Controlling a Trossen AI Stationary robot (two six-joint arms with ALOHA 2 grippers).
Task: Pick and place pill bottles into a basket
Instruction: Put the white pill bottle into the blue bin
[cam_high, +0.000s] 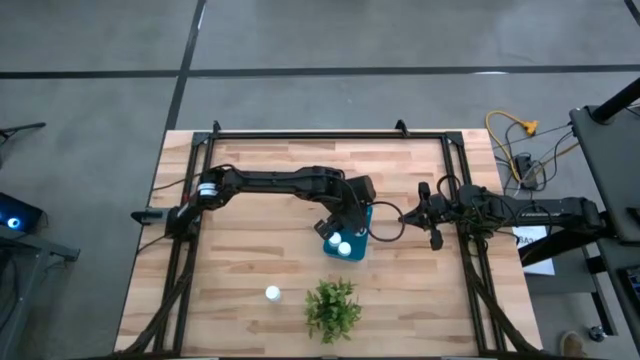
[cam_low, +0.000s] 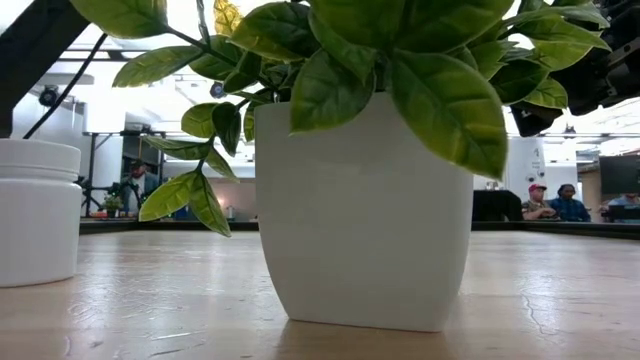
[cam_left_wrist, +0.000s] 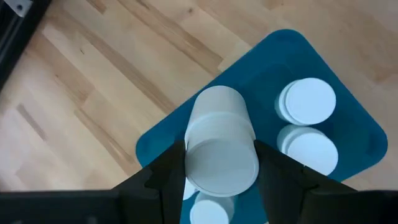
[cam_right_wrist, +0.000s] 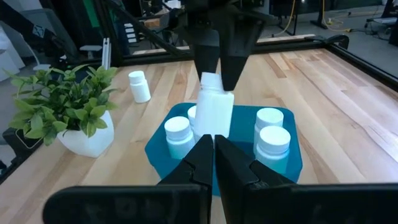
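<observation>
Right up against the low camera sits the smooth white plant pot (cam_low: 365, 215), a rounded-square tub tapering to its base, glossy veined leaves (cam_low: 440, 95) spilling over its rim. Beside it at the frame's edge stands a lone pill bottle (cam_low: 38, 212), a plain white cylinder with a stepped cap, upright on the pale wood-plank table (cam_low: 200, 310).

Now the action: the left gripper (cam_right_wrist: 217, 78) hangs over the basket (cam_high: 357, 247), its two dark fingers (cam_left_wrist: 168, 171) pinched on the cap end of a held bottle (cam_right_wrist: 214, 109), a matte white cylinder upright just above the container. The basket is a teal-blue tray with rounded corners and low walls, resting near the table's middle. Inside it stand more white bottles: two at one end (cam_right_wrist: 272, 140), another at the opposite end (cam_right_wrist: 178, 135), and one more partly hidden behind the held bottle.

The right gripper (cam_high: 408, 215) waits just beside the basket, dark tapered fingers pressed together with nothing between them.

Farther out, the lone bottle and the leafy plant stand near the table's front edge, well apart from the basket. Black metal rails (cam_high: 330, 133) frame the tabletop.
</observation>
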